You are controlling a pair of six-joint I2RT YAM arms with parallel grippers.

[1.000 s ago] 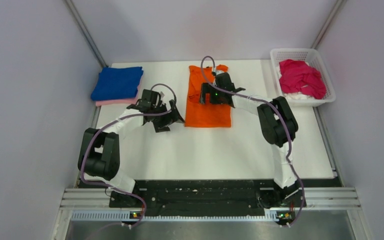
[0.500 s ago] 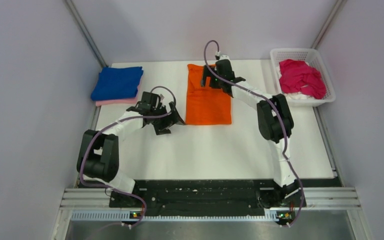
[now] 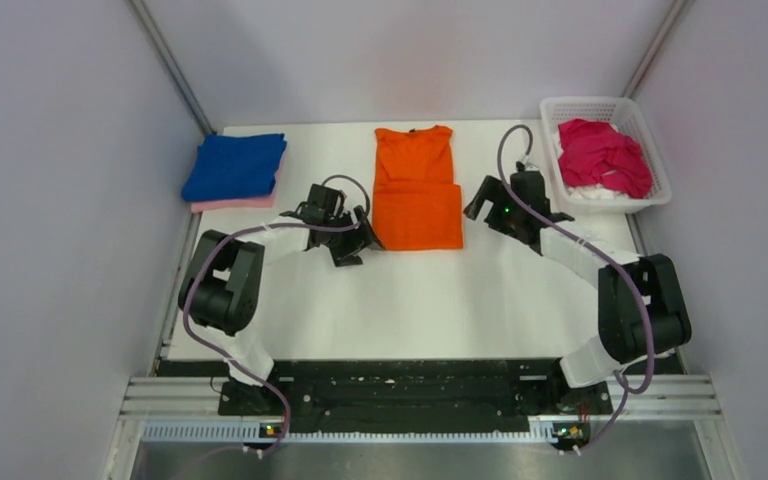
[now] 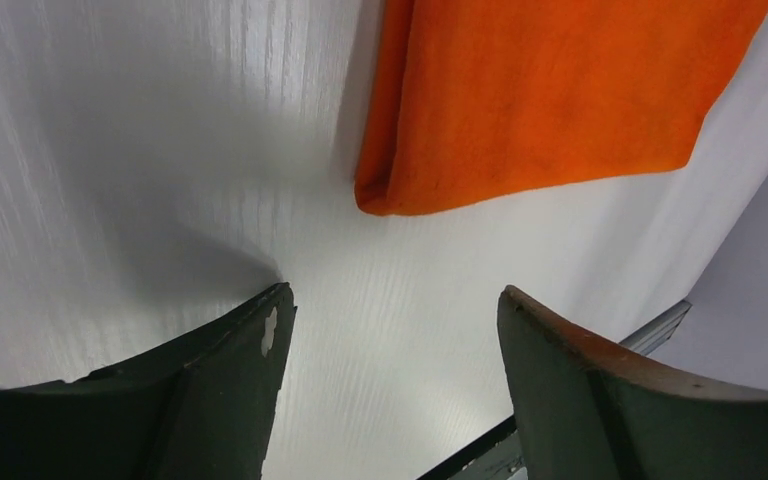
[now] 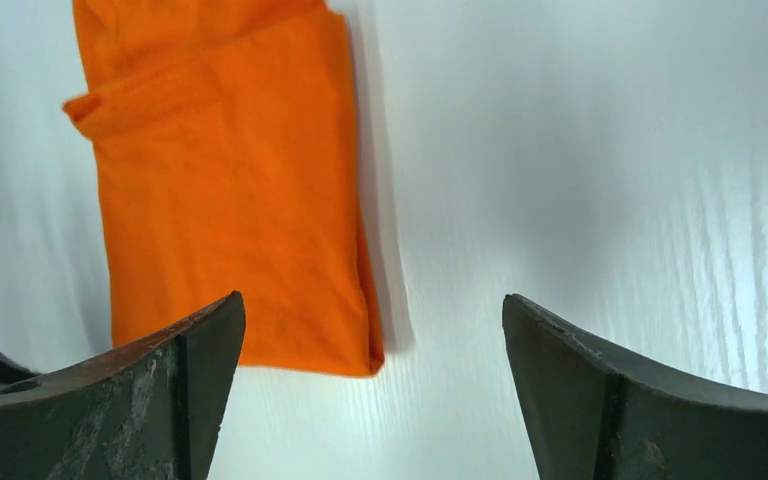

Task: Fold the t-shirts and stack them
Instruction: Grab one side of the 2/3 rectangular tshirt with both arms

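Observation:
The orange t-shirt lies flat at the table's back middle, sides folded in to a narrow strip, collar at the far end. It shows in the left wrist view and the right wrist view. My left gripper is open and empty just left of the shirt's near left corner. My right gripper is open and empty just right of the shirt. A folded blue t-shirt lies on a pink one at the back left. A magenta t-shirt is crumpled in the basket.
The white lattice basket stands at the back right corner. Grey walls close in the table on the left, back and right. The arm bases sit on a black rail at the near edge.
My right gripper has let go of the orange shirt's upper end, now laid flat, and swung out to its right side. My left gripper has shifted slightly toward the shirt's near left corner.

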